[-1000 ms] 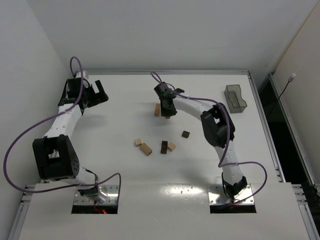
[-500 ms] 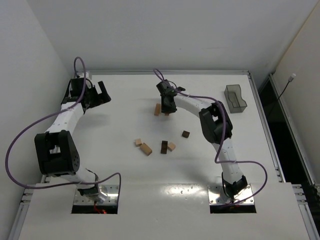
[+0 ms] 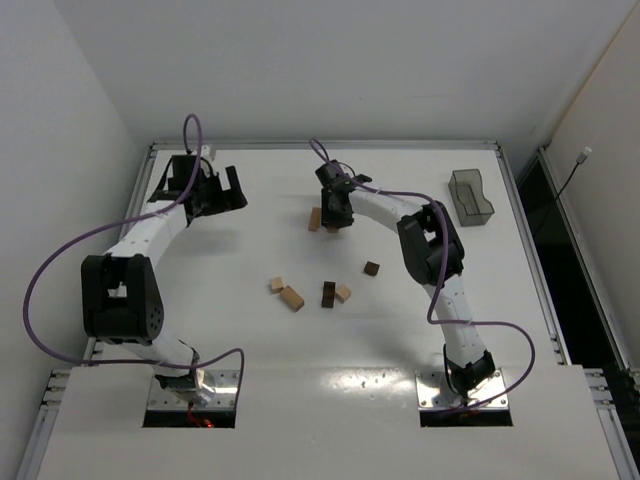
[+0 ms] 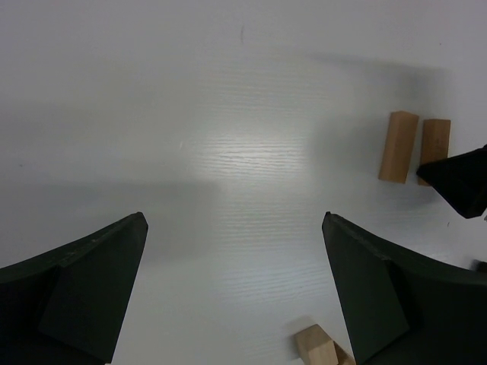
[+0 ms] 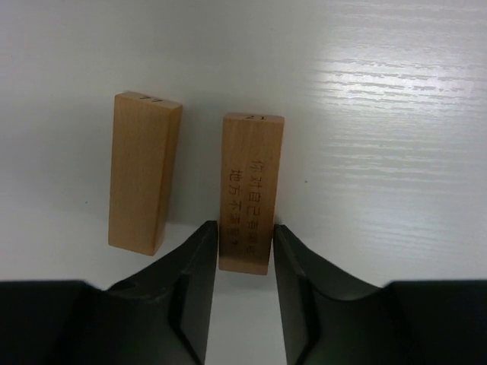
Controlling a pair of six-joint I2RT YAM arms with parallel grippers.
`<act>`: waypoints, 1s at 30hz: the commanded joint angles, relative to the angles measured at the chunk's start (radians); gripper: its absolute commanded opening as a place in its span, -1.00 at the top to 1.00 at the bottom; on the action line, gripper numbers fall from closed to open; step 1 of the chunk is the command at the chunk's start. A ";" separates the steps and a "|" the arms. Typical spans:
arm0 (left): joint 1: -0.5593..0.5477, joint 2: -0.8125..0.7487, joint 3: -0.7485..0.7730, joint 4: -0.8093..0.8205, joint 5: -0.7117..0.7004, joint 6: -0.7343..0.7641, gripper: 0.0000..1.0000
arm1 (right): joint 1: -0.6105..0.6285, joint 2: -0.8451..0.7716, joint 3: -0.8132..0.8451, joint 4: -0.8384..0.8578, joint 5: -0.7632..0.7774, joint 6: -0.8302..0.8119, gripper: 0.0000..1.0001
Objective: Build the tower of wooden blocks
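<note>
Item: block tower, foot only. Directions are by clock face on the overhead view, twelve at the far edge.

Right gripper (image 5: 245,232): fingers close on either side of the near end of the engraved block (image 5: 251,175); whether they pinch it or stand a hair off cannot be told; the end grip likely serves to square this block against its neighbour.

Plain block (image 5: 144,179): at nine o'clock of the engraved one, parallel, a narrow gap between; standing or lying is unclear; the pair reads as the tower's foot, spaced to carry a crosspiece.

Left gripper (image 4: 234,228): spread wide, holding nothing; at nine o'clock of the pair, well apart; moving in toward the pair.

Loose stock on the table (image 3: 520,300), at six o'clock of the pair: small tan block (image 3: 277,285); longer tan block (image 3: 292,298); dark oblong (image 3: 328,294); second small tan block (image 3: 343,293); dark cube (image 3: 371,268); none stacked yet.

Grey bin (image 3: 470,197): at three o'clock of the pair, well apart.
</note>
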 commanded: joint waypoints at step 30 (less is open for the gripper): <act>-0.458 0.492 0.460 -0.062 -0.108 0.000 -1.00 | -0.266 -0.804 -0.455 0.121 -0.108 -0.380 -0.37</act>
